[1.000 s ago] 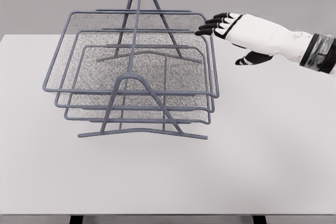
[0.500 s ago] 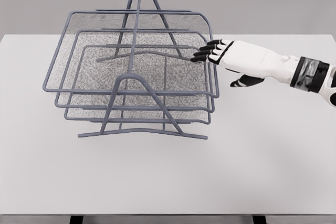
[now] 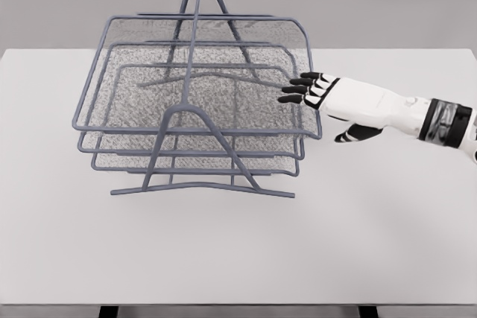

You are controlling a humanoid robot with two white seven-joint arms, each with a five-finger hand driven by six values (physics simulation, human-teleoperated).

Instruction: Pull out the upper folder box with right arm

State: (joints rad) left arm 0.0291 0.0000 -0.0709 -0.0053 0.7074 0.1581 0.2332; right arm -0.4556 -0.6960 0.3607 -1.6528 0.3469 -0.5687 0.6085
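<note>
- We are seeing the upper folder box (image 3: 201, 80) shifted toward the surface's right edge since the earlier frames, now overhanging the two trays below.
- Our right hand (image 3: 339, 98) has dropped lower; its dark fingers (image 3: 298, 88) are hooking over the box's right rim, thumb hanging beneath.
- The wire rack (image 3: 197, 139) is standing on the white surface's (image 3: 238, 251) left-centre part; its grey mesh trays are holding nothing.
</note>
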